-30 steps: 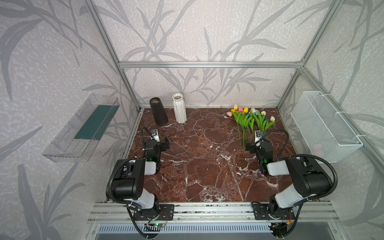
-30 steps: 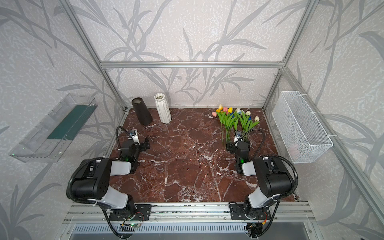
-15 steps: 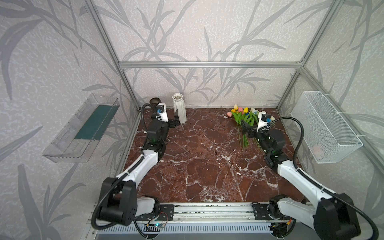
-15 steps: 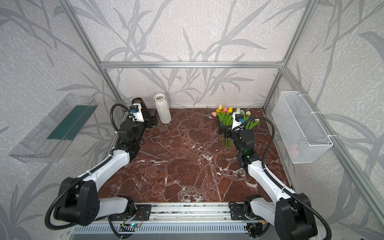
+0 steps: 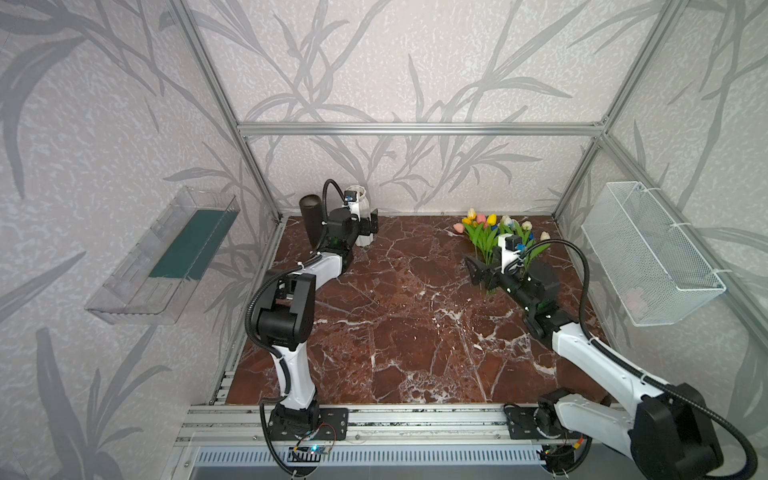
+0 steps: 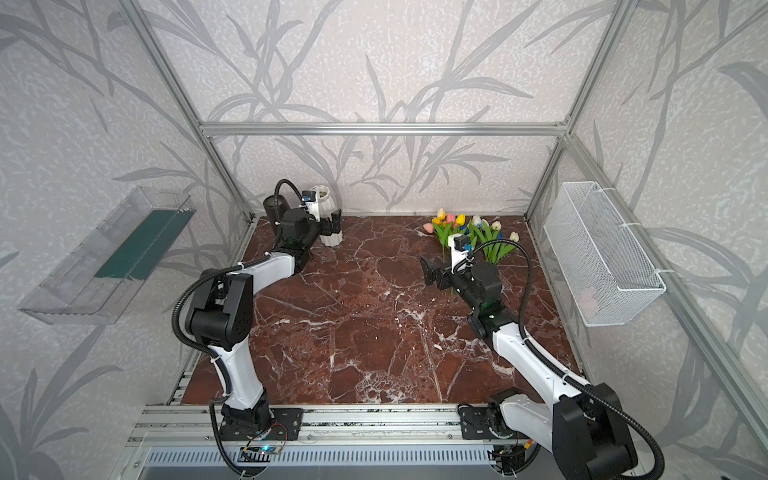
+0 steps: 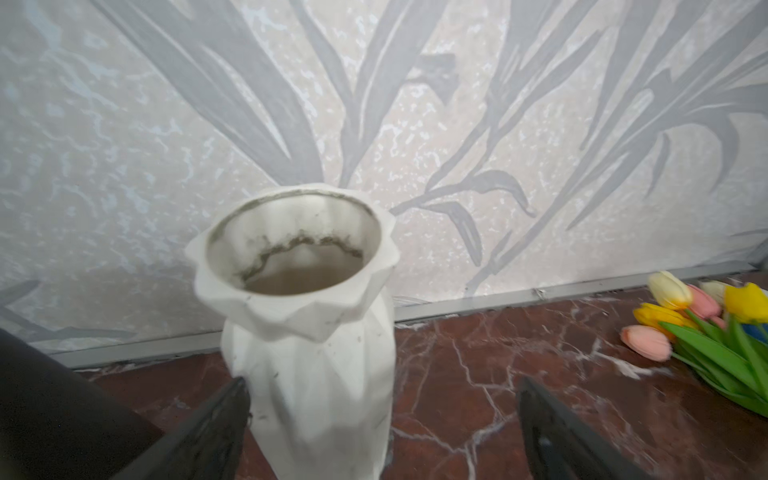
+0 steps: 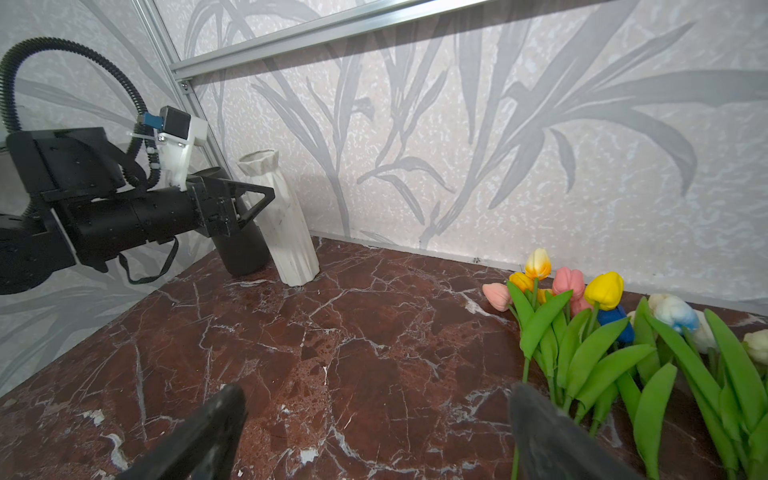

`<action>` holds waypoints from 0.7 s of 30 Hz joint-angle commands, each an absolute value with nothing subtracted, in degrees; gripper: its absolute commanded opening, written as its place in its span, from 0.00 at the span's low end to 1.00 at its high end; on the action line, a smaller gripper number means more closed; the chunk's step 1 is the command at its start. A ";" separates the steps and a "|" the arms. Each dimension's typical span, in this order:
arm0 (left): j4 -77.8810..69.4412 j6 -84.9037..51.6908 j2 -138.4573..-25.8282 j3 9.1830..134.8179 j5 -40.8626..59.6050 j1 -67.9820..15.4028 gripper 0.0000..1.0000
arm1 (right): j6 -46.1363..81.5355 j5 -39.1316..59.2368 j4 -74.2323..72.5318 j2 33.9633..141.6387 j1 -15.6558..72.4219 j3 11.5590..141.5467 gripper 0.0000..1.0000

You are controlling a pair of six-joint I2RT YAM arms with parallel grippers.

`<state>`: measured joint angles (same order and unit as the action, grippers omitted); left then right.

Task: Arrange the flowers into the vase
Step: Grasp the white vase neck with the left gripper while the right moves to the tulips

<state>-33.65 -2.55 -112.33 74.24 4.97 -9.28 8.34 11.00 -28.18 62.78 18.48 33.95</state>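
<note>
A: Big stuff first. Where's everything?

B: Marble tabletop. The white vase stands upright at the back-left corner, w/ a dark cylinder just beside it. Left wrist cam shows nothing in the vase's mouth.

A: And the flowers?

B: The flowers lie flat in a bunch at the back-right, well apart from the vase. None are in it yet. Long axis runs back to front: heads twd the back wall, stem ends twd the robot.

A: Which arm's nearer?

B: Right, easily. The right gripper hangs low just beside the stem ends, jaws spread wide, nothing in them. In its wrist cam the bunch sits off to one side of the gap, not btwn the fingers. That finger overlaps the lowest stems, but I can't tell if it touches them.

A: So what does the next move turn on?

B: My guess is the offset. It needs to swing twd the bunch so the gap crosses a stem, not runs along it, then close low on one stem.

A: And the left gripper?

B: The left gripper is at the vase, jaws also wide and empty. The vase body stands in the gap, close to one finger. Contact: can't tell. Prob there to steady it.
</note>
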 commanded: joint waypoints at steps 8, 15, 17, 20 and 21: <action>-37.09 -2.68 -119.35 80.84 3.55 -8.33 0.99 | 5.08 10.53 -29.42 56.87 18.54 31.24 0.99; -39.71 -1.63 -121.64 81.07 2.13 -7.91 0.99 | 5.45 11.55 -30.26 56.32 18.50 30.50 0.99; -39.99 -1.32 -122.70 82.08 2.39 -7.57 0.99 | 5.55 11.65 -29.68 56.18 18.54 30.89 0.99; -39.05 -1.03 -123.91 83.88 2.12 -7.36 0.98 | 6.04 12.45 -31.02 56.15 18.52 30.45 0.99; -39.06 -0.84 -124.22 84.24 2.07 -7.38 0.98 | 6.17 12.64 -31.58 56.29 18.54 30.25 0.99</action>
